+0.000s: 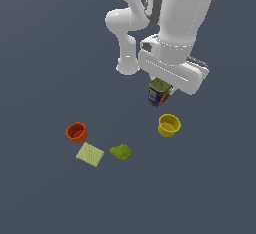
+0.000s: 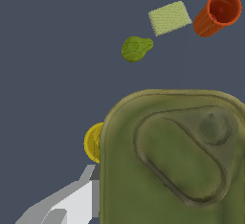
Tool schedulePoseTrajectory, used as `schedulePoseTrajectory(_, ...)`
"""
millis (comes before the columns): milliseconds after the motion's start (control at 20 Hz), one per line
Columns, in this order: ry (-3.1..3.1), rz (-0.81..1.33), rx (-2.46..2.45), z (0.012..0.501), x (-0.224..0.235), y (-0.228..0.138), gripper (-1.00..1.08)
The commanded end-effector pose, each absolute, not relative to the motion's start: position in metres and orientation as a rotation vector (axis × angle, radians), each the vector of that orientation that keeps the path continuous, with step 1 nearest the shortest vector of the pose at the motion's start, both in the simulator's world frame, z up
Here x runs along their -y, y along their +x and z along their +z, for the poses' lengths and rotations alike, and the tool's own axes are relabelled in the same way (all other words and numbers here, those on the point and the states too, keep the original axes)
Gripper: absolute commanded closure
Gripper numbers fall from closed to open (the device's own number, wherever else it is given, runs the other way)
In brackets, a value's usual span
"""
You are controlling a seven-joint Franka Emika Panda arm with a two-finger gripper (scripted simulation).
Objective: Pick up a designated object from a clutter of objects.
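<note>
So in the exterior view your white arm (image 1: 170, 23) came down from the top of the frame, and the claw (image 1: 161, 92) sat just below its flat white head, right of center. It was pinching the olive-green can (image 1: 159, 91), which hung with its dark blue end and orange marks pointing down. The fingers themselves were mostly hidden behind the head, but the can was clearly clamped up there and looked to be off the table (image 1: 45, 53), since nothing was under it.

The yellow cup (image 1: 169, 125) stood upright just below the can in the frame, apart from it. Over in the lower left you had the red-orange cup (image 1: 76, 132), also upright, with the pale yellow-green flat square (image 1: 90, 154) lying just beside it toward the bottom. The lumpy green blob (image 1: 120, 152) sat a little to the right of the square, not touching it.

In the wrist view the can (image 2: 177, 161) filled most of the lower right of the picture, showing you its olive top with a raised oval and a round bump. One grey finger (image 2: 72, 201) showed at the bottom left, pressed against the can's side. The yellow cup (image 2: 93, 142) peeked out from behind the can's left edge. Up top you could see the blob (image 2: 136, 48), the square (image 2: 169, 18) and the red-orange cup (image 2: 217, 12) in a row, all well apart from the can.
</note>
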State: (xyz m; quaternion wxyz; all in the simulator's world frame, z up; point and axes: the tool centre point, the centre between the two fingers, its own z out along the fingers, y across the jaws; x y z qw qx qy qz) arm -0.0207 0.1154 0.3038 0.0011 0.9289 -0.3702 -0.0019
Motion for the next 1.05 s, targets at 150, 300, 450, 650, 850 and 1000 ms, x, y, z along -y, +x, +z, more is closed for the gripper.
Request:
schedulePoseTrajectory(150, 2.918, -0.001, 1.163, 0.347, -0.109, -0.046, 1.08)
schedulePoseTrajectory(300, 2.918, -0.001, 1.163, 0.366, -0.106, -0.057, 1.08)
schedulePoseTrajectory(450, 2.918, 0.000, 1.163, 0.381, -0.104, -0.066, 1.08)
schedulePoseTrajectory(650, 2.918, 0.000, 1.163, 0.394, -0.102, -0.073, 1.08)
schedulePoseTrajectory(850, 2.918, 0.000, 1.163, 0.399, -0.102, -0.075, 1.08)
schedulePoseTrajectory(1000, 2.918, 0.000, 1.163, 0.398, -0.102, -0.074, 1.08)
